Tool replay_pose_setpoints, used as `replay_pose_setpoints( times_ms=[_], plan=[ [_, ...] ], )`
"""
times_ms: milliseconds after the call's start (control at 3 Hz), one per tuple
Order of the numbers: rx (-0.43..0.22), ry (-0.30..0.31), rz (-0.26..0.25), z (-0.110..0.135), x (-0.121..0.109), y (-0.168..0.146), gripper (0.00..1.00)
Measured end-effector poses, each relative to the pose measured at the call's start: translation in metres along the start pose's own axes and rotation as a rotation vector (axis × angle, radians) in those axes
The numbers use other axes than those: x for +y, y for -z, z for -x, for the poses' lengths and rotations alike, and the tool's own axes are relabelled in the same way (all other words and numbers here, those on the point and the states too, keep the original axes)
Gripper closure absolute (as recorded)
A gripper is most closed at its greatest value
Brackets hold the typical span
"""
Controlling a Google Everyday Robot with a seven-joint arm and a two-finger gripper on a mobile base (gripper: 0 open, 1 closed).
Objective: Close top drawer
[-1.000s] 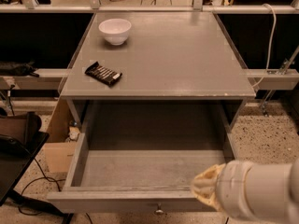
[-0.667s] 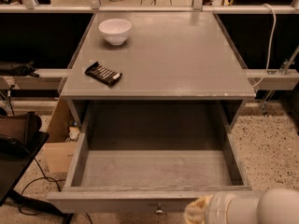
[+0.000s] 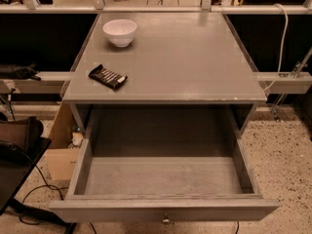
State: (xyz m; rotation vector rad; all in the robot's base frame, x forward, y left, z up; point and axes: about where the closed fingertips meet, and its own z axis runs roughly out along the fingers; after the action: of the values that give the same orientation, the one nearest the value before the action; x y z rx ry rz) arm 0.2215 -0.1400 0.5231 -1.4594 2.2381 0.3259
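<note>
- The top drawer (image 3: 163,209) sticks far out from under the table (image 3: 195,57), toward the camera.
- Its long front runs left to right.
- The gripper is out of the picture; open or closed, I cannot tell.
- The push likely goes straight back.

one top drawer (image 3: 146,210); one bowl (image 3: 120,31); one snack bar (image 3: 107,77)

drawer (image 3: 163,209): under the bench (image 3: 195,57) top, standing out past its front edge
bowl (image 3: 120,31): on the bench, back left
bar (image 3: 107,77): on the bench, left side, nearer the front
box (image 3: 61,150): on the floor, left of the bench
hand: out of view
</note>
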Motion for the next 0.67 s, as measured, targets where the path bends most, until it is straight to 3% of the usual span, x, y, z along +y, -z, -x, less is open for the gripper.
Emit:
replay_pose_setpoints(
  times_ms=[333, 667],
  plan=[
    [-0.017, 0.009, -0.022, -0.006, -0.015, -0.016, 1.0],
    [-0.034, 0.044, -0.054, 0.005, -0.047, -0.022, 1.0]
  ],
)
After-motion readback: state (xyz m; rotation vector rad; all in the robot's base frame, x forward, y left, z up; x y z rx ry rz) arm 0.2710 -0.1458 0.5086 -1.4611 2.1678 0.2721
